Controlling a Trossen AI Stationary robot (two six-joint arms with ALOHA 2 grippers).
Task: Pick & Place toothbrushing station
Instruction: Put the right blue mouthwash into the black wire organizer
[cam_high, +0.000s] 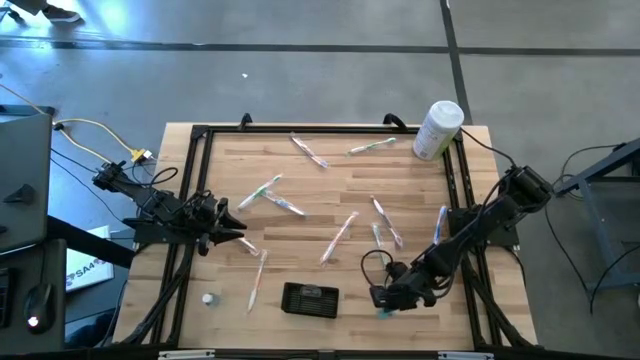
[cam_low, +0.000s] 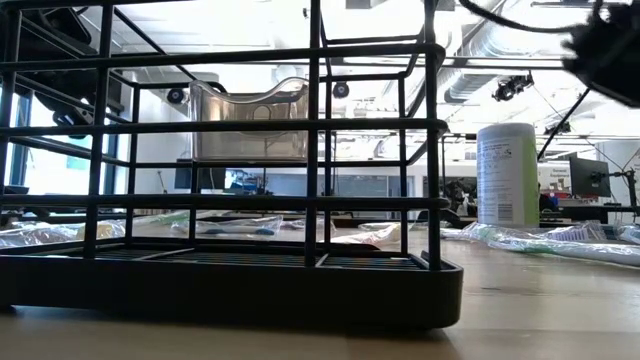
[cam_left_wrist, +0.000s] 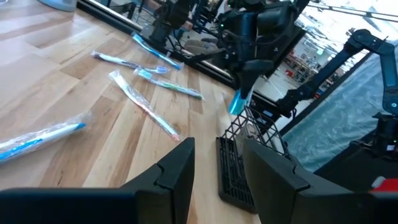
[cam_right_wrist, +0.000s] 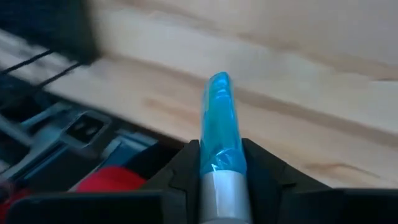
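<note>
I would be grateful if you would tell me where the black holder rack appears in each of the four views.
High view: the black holder rack lies near the table's front edge, left of the right end effector.
Low view: the rack fills the foreground.
Left wrist view: it shows beyond the left arm's fingers.
Right wrist view: not clearly visible.
Shared landmark: the blue wrapped toothbrush held by the right end effector.

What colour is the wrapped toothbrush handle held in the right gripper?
Translucent blue wrapped toothbrush handle, pinched in the right gripper; clearest in the right wrist view.

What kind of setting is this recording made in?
Probably a robotics lab or open workshop: a wooden table on a bare concrete floor, exposed ceiling ducts, and monitors on desks behind it.
</note>
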